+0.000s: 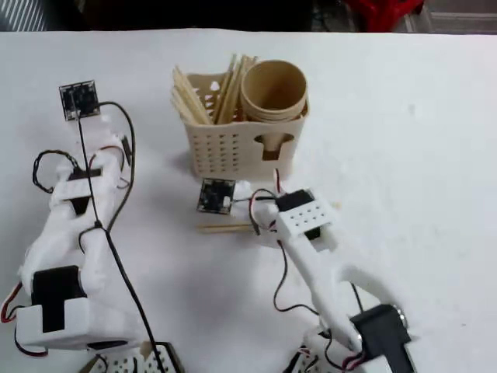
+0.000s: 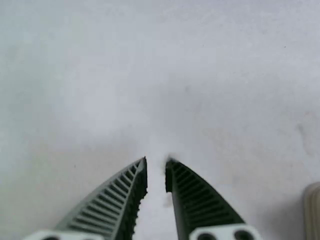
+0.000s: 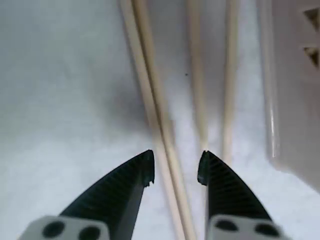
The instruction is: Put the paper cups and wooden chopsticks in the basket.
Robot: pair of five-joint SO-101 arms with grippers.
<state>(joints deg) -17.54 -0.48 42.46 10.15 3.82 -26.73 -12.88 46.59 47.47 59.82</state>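
No writing, number or sign can be read anywhere. The small dark board on the left arm's wrist (image 1: 79, 99) and the matching board on the right arm's wrist (image 1: 216, 196) may carry tiny markings (both are seen from the high view), but these are too small to make out. The basket (image 1: 233, 155) shows a plain perforated wall.

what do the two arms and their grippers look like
The left arm and right arm are white shells with black motor blocks, trailed by black and red cables. The left gripper and right gripper have dark, ribbed, tapered fingers on white bases.
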